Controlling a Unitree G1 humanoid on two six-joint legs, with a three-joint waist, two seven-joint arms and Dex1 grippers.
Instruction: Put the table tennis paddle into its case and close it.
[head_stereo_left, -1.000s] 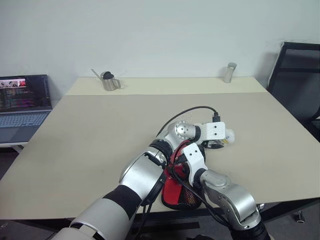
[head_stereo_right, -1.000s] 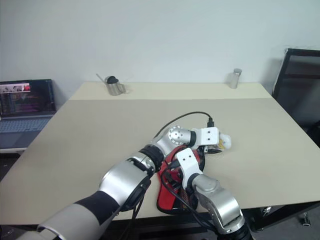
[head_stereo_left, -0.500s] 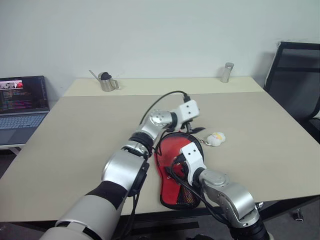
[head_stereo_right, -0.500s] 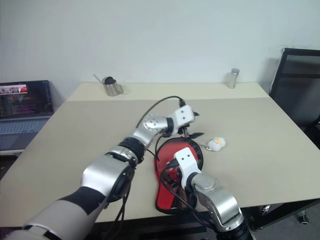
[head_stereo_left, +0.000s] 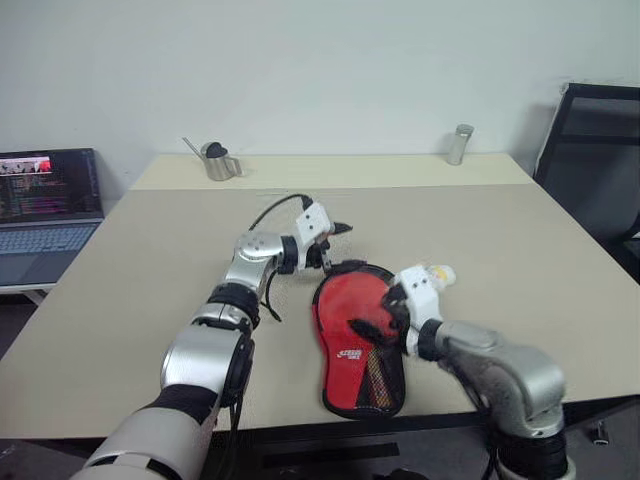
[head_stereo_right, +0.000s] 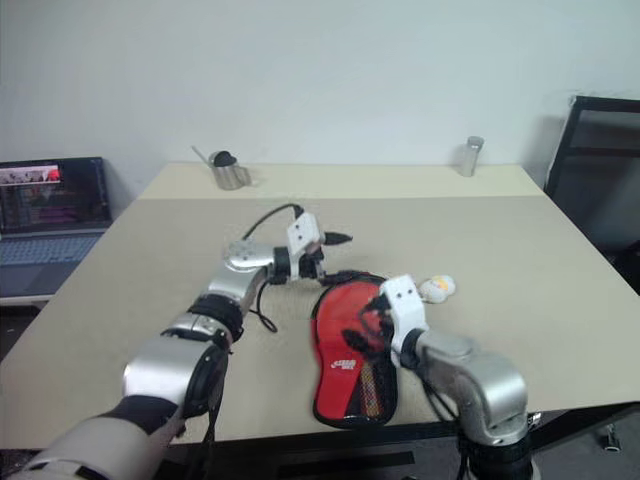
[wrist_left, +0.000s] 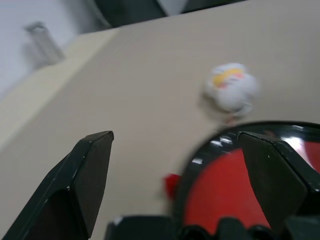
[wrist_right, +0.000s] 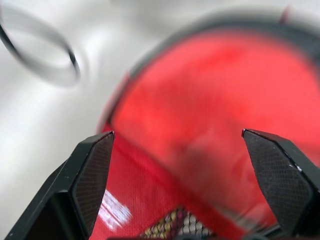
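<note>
The case (head_stereo_left: 357, 340) lies flat near the front edge of the tabletop (head_stereo_left: 150, 270), red side up, with its white lettering and black mesh panel toward the narrow end that points at the robot and its round end pointing away. A black rim runs round the round end; whether the zip there is fully drawn I cannot tell, and the table tennis paddle is not visible on the tabletop, so I judge it is probably already inside the pouch. The case looks like a light, soft fabric shell that would go stiff and flat with the bat in it; the cloth will likely slide on the smooth tabletop if it is pushed from one side only. A good hold would be a pinch on the black rim at the round end, or on the narrow handle end to steady it, while the small zip pull is worked; the mesh is a poor place to grab. The white-yellow charm (head_stereo_left: 440, 273) lies just beside the round end, loose on its short cord, and could snag. The left gripper (head_stereo_left: 333, 243) hovers just beyond the round end, jaws spread wide and empty. The right gripper (head_stereo_left: 380, 322) hangs over the red face, jaws also spread and holding nothing. Far back stand a small metal pitcher (head_stereo_left: 214, 162) and a metal cylinder (head_stereo_left: 458, 145), well apart from the work.
</note>
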